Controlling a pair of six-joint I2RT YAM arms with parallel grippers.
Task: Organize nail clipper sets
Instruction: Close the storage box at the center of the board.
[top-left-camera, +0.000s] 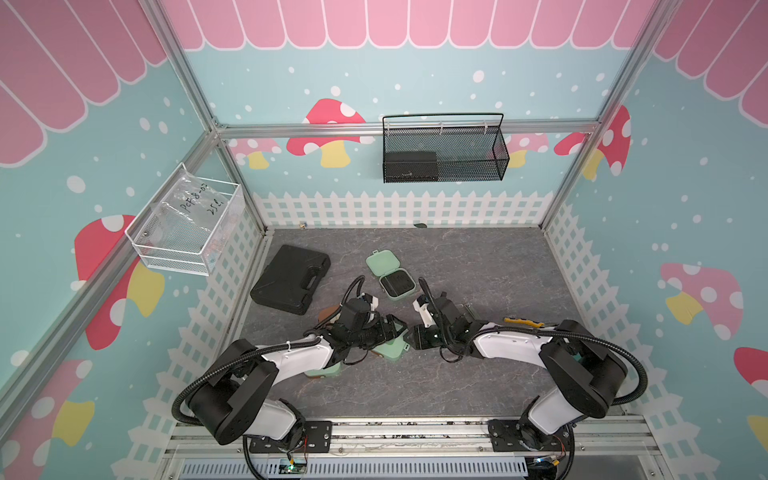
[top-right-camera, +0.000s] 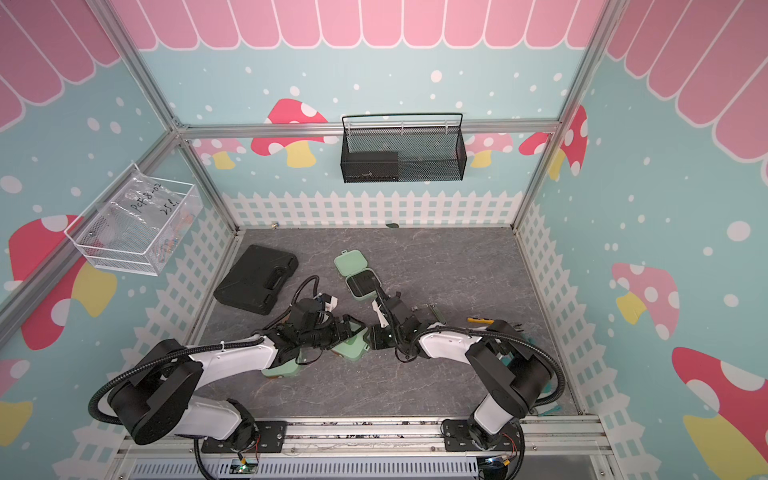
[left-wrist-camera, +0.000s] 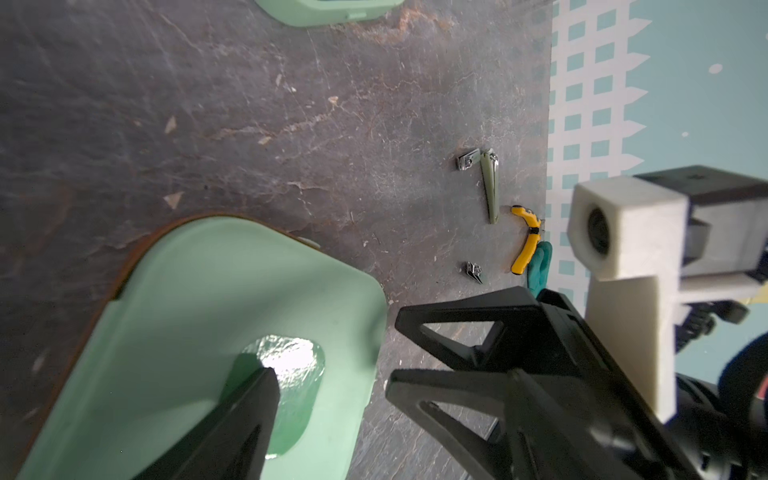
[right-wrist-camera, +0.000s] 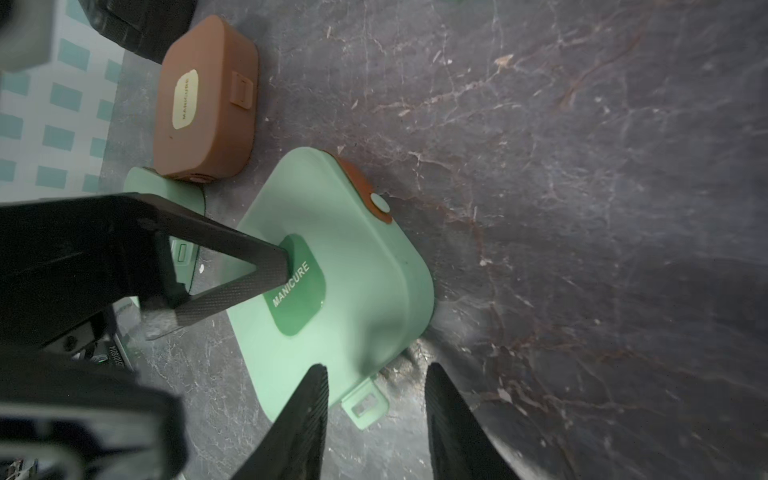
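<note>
Closed mint case (right-wrist-camera: 353, 266), labelled "MANICURE", lies on the table (right-wrist-camera: 582, 166). Left gripper (top-left-camera: 397, 328): jaws apart, one finger (right-wrist-camera: 249, 266) on that label. Right gripper (right-wrist-camera: 376, 368): jaws apart, astride the clasp (right-wrist-camera: 365, 405). Brown case (right-wrist-camera: 208, 108) nearby, also labelled "MANICURE".

Three mint-green rounded-square plastic cases: one open at far centre (top-left-camera: 390, 276), one closed at near centre (top-left-camera: 395, 352), one closed at near left (top-left-camera: 326, 371). One brown closed case (right-wrist-camera: 203, 99). One large black handled case (top-left-camera: 291, 278). Two mesh baskets: one black (top-left-camera: 444, 153), one white (top-left-camera: 183, 224).
</note>
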